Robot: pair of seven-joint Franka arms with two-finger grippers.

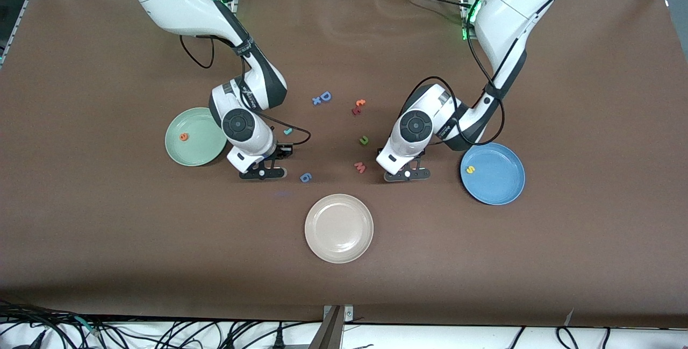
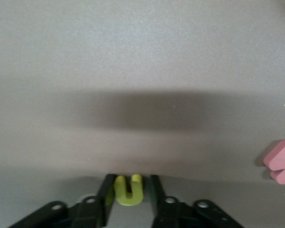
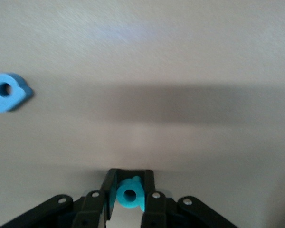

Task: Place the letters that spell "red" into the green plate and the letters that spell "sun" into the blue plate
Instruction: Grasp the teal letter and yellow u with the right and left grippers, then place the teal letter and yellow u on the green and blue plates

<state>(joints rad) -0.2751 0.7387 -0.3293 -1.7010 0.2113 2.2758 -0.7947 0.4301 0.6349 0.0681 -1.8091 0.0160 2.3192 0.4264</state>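
My left gripper (image 1: 407,175) is down at the table between the pink "w" and the blue plate (image 1: 502,190). Its jaws (image 2: 129,183) stand closely around the yellow "u" (image 2: 128,192): one finger touches it, the other shows a thin gap. My right gripper (image 1: 263,173) is low beside the green plate (image 1: 207,150) and shut (image 3: 129,178) on the teal "d" (image 3: 129,194). The orange "e" (image 1: 184,136) lies in the green plate. In the blue plate lies the yellow "s" (image 1: 471,169). On the cloth are the teal "r" (image 1: 288,131) and the green "n" (image 1: 364,140).
A beige plate (image 1: 338,228) sits nearer the front camera, mid-table. Loose on the cloth are the pink "w" (image 1: 359,167), a blue "6" piece (image 1: 306,177), a blue "D" (image 1: 324,97) and a red and orange pair (image 1: 358,106).
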